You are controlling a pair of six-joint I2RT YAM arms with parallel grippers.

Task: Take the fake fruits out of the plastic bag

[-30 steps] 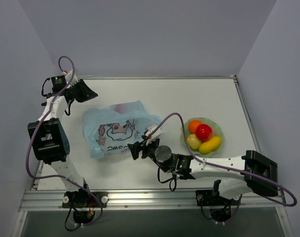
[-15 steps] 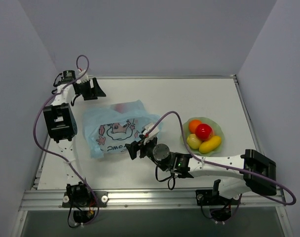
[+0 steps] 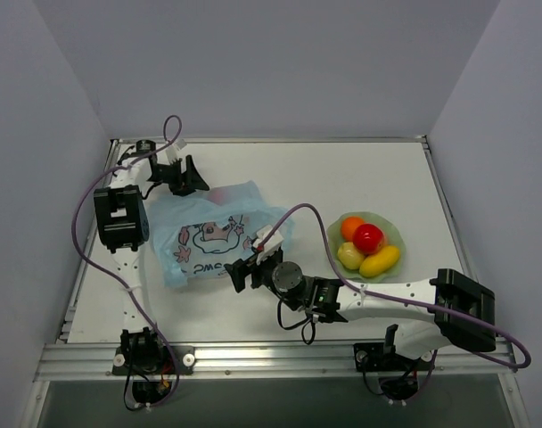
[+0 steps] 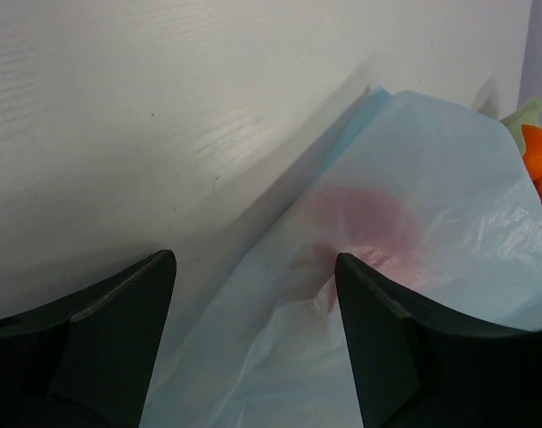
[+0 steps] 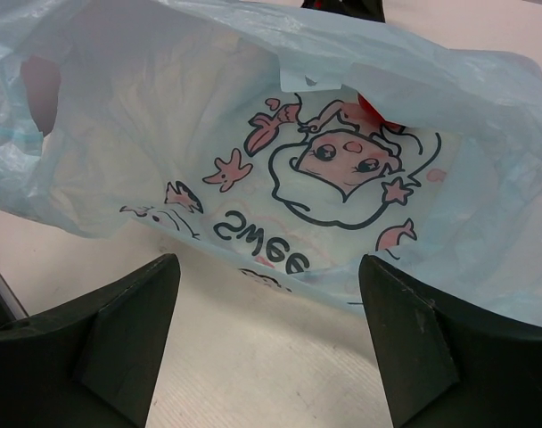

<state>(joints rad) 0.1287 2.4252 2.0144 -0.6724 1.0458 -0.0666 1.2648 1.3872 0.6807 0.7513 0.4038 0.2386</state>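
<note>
The light-blue plastic bag (image 3: 216,236) lies puffed up at mid-left, cartoon print up. A red fruit shows faintly through its far end (image 3: 219,193). In the left wrist view it is a pink blur under the plastic (image 4: 360,218). In the right wrist view it is a red patch inside the bag (image 5: 375,112). My left gripper (image 3: 189,178) is open at the bag's far edge, with bag plastic (image 4: 414,267) between its fingers. My right gripper (image 3: 240,272) is open and empty at the bag's near edge (image 5: 298,134). An orange fruit (image 3: 351,228), a red one (image 3: 369,238) and two yellow ones (image 3: 365,260) lie in the dish.
The pale green scalloped dish (image 3: 398,236) stands to the right of the bag. Its rim and the orange fruit (image 4: 538,152) show at the right edge of the left wrist view. Grey walls close in the table on the left, far and right sides.
My left arm has swung right along the far left side, bringing its gripper to the bag's far edge. My right gripper has edged slightly left along the bag's near edge.
</note>
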